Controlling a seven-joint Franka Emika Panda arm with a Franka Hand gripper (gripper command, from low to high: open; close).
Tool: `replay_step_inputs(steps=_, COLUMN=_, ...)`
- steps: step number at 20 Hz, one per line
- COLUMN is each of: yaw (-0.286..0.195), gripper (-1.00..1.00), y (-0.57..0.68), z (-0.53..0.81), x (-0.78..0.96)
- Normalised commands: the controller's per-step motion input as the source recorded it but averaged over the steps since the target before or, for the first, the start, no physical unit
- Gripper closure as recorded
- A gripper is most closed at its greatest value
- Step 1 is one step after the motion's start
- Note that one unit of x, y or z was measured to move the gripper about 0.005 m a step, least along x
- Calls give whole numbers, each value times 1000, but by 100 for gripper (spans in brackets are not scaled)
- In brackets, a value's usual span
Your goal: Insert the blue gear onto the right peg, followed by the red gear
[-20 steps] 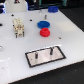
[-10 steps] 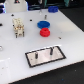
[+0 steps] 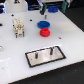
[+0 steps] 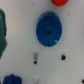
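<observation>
Nothing on the table appears to have shifted since a second ago: both gears and the plate lie where they lay. Neither view shows the gripper itself, so whether its jaws stand wide or narrow I cannot tell; nothing seems to be held.

Directly beneath the wrist camera, and so presumably beneath the end effector, lies the wide, flat, bright-blue plastic gear (image 4: 48, 30) with toothed rim and dark centre hole; in the exterior view this blue gear (image 3: 43, 23) sits just behind the small, chunky bright-red plastic gear (image 3: 45, 32), close to it, perhaps touching. It looks light and rigid, likely smooth and a little slippery; a grip across opposite teeth of the rim should hold best, kept level so the hole meets the pin squarely.

The grey, black-rimmed rectangular plate (image 3: 59, 58) lies well apart from both gears, nearer the exterior camera, with the short dark right peg (image 3: 51, 50) upright towards the exterior view's right. The white tabletop (image 3: 15, 50) looks flat and smooth. A small pale beige object (image 3: 18, 27) stands off to the exterior view's left.
</observation>
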Motion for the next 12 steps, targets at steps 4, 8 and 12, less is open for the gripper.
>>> replay_step_inputs(steps=4, yaw=0, gripper=-100, y=88, z=-543, x=-375)
replay_step_inputs(steps=8, yaw=0, gripper=-100, y=22, z=-510, x=-373)
replay_step_inputs(steps=12, yaw=0, gripper=-100, y=-15, z=-499, x=-307)
